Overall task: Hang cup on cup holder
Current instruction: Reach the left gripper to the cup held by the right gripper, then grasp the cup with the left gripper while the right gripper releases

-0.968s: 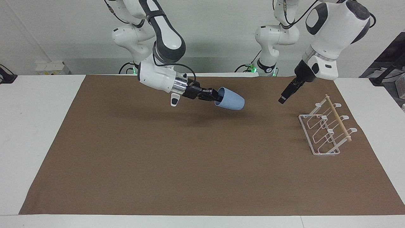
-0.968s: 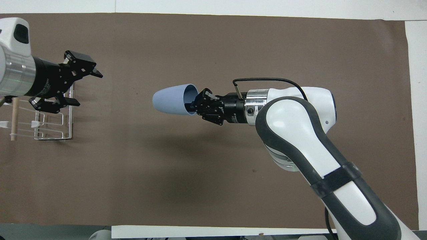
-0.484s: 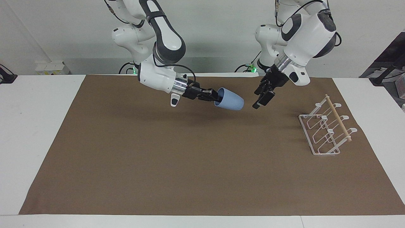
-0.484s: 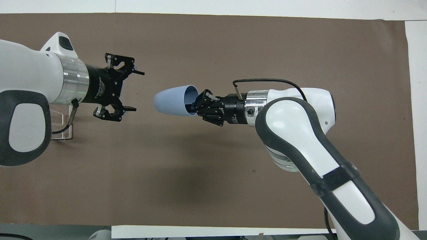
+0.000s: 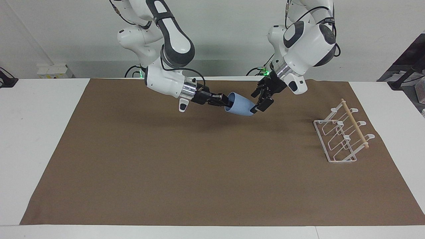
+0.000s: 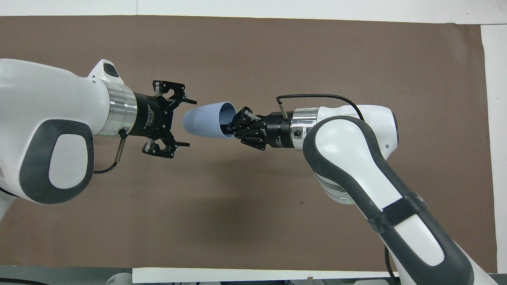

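The light blue cup point(image 5: 240, 105) is held level in the air over the brown mat, its base pointing toward the left arm's end of the table. My right gripper point(image 5: 223, 99) is shut on its rim, one finger inside the mouth. The cup also shows in the overhead view point(image 6: 206, 120), as does the right gripper point(image 6: 231, 126). My left gripper point(image 5: 256, 102) is open, its fingers either side of the cup's base end point(image 6: 190, 123), with gaps showing. The white wire cup holder point(image 5: 354, 124) stands on the mat at the left arm's end; the left arm hides it in the overhead view.
A brown mat point(image 5: 199, 166) covers most of the white table point(image 5: 40, 132). Both arms stretch across the part of the mat nearer the robots.
My left gripper has swung from over the cup holder toward the middle and now brackets the cup's base. The right gripper and cup have stayed nearly still.
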Controlling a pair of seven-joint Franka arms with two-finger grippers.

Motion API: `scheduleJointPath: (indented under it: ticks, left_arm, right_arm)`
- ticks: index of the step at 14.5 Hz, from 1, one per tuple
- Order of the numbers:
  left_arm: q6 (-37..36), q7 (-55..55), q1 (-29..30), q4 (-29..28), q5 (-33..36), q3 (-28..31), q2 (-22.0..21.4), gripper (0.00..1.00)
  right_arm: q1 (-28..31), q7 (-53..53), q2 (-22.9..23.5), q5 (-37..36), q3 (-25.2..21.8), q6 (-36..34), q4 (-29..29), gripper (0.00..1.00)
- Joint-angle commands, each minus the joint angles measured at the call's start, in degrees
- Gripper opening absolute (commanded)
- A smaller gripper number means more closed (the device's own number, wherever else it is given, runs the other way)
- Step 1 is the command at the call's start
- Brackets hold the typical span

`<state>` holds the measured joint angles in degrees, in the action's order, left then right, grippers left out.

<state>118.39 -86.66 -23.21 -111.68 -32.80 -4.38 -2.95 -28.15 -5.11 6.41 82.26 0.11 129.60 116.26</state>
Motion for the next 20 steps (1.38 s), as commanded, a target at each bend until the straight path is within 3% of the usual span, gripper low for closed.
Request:
scheduleJointPath:
  ticks: [1, 5, 11, 14, 15, 16, 18, 19, 20]
  left_arm:
    - [3.67, -5.06, -0.96, -1.26, -2.0, 0.69, 0.31, 1.0]
    - [10.36, -10.54, -2.72, -1.52, -1.92, 0.69, 2.16, 1.0]
    - [10.19, -11.16, -5.88, -1.61, -2.0, 0.69, 2.69, 0.97]
    - [10.1, -11.25, -5.88, -1.87, -2.0, 0.77, 2.6, 0.65]
    - [9.93, -10.64, -5.88, -1.87, -1.92, 0.78, 2.6, 0.43]
    - [10.02, -10.55, -5.88, -1.87, -1.83, 0.78, 2.6, 0.38]
    - [10.02, -10.72, -5.71, -1.78, -1.83, 0.86, 2.69, 0.37]
    - [10.02, -10.81, -5.62, -1.78, -1.83, 0.86, 2.69, 0.37]
    - [9.84, -10.9, -5.53, -1.78, -1.83, 0.86, 2.69, 0.37]
  right_arm:
    - [-0.33, -0.6, -1.57, 1.5, -0.19, 0.3, 1.43, 0.0]
    - [-0.33, -0.6, -1.57, 1.5, -0.19, 0.3, 1.43, 0.0]
    - [-0.33, -0.6, -1.57, 1.5, -0.19, 0.39, 1.34, 0.0]
    - [-0.33, -0.78, -1.48, 1.5, -0.19, 0.39, 1.16, 0.0]
    - [-0.24, -1.39, -1.48, 1.5, -0.19, 0.39, 0.99, 0.0]
    - [-0.24, -1.48, -1.4, 1.5, -0.19, 0.39, 0.9, 0.0]
    - [0.2, -1.48, -1.4, 1.5, -0.19, 0.13, 0.64, 0.01]
    - [0.38, -1.48, -1.4, 1.41, -0.28, 0.13, 0.46, 0.27]
    - [0.38, -1.4, -1.4, 1.32, -0.37, 0.56, 0.46, 0.88]
